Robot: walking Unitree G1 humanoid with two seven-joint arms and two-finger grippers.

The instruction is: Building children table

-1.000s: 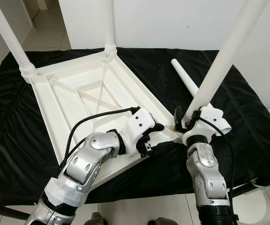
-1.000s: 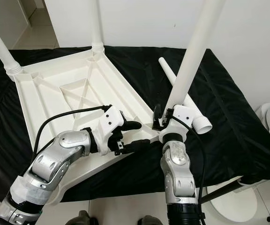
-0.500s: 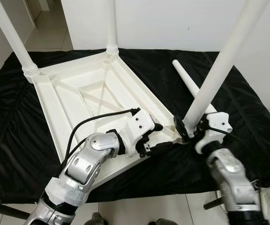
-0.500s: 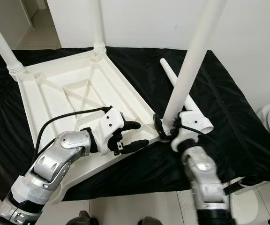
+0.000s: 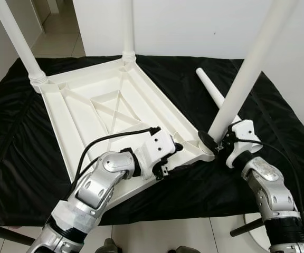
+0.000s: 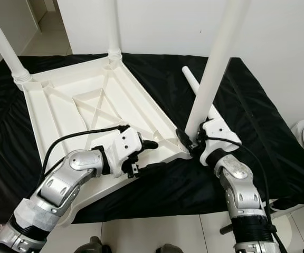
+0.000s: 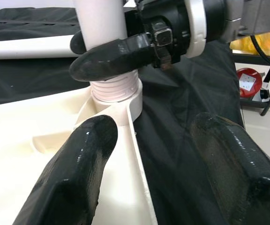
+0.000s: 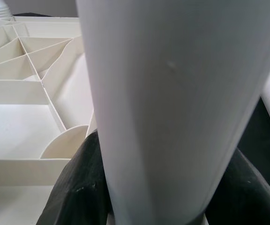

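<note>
The white moulded plastic tabletop [image 5: 99, 113] lies upside down, ribbed underside up, on a worktop [image 5: 15, 158] draped in black cloth. Two white round plastic legs already stand in its far corners: one at the far left corner [image 5: 20, 45] and one at the far right corner [image 5: 127, 29], each seated in its socket.

A third white plastic leg [image 5: 244, 79] is at the near right corner. The right gripper [image 5: 215, 145] is clamped around its lower end, black fingers on either side of the tube just above the threaded collar, as the right wrist view shows. In the left wrist view the ribbed end of this leg sits in the corner socket [image 7: 114, 101]; whether it is fully screwed home I cannot tell, and the leg leans slightly to the right in the head views.

The left gripper [image 5: 168, 161] has its fingers spread and straddles the tabletop's near edge just beside that socket, one finger over the white plastic and one over the cloth, apparently steadying the top without clenching it.

A fourth white tapered leg [image 5: 212, 92] lies loose on the black cloth behind the right gripper.

So, by my reckoning, two legs are done, the third is being fitted, and the fourth remains, for the near left corner, followed by turning the table upright.
</note>
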